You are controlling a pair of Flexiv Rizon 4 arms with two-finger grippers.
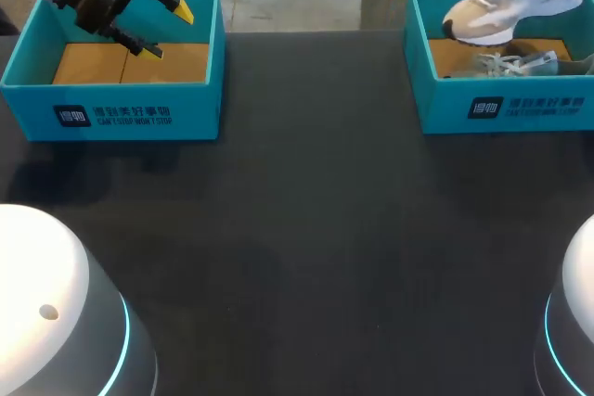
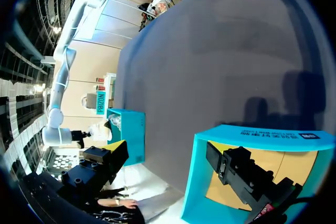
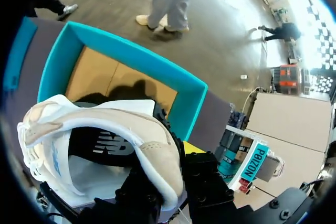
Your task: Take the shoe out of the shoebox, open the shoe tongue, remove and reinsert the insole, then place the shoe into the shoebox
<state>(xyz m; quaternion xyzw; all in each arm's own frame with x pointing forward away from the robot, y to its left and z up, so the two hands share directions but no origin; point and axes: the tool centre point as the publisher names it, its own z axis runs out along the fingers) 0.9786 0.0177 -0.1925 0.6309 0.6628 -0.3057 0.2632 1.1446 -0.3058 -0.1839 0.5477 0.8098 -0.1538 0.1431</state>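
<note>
Dark desk (image 1: 297, 229): right fingers (image 3: 202, 179) clamp shoe (image 1: 506, 6) heel above shoebox (image 1: 501, 108), toe toward desk middle; left fingers (image 1: 183, 8) open over other box (image 1: 111, 113), well apart.

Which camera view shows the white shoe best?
The head view: the shoe shows almost whole, side-on, above the right shoebox. The right wrist view shows much of it, close up; the left wrist view shows it tiny, far off.
</note>
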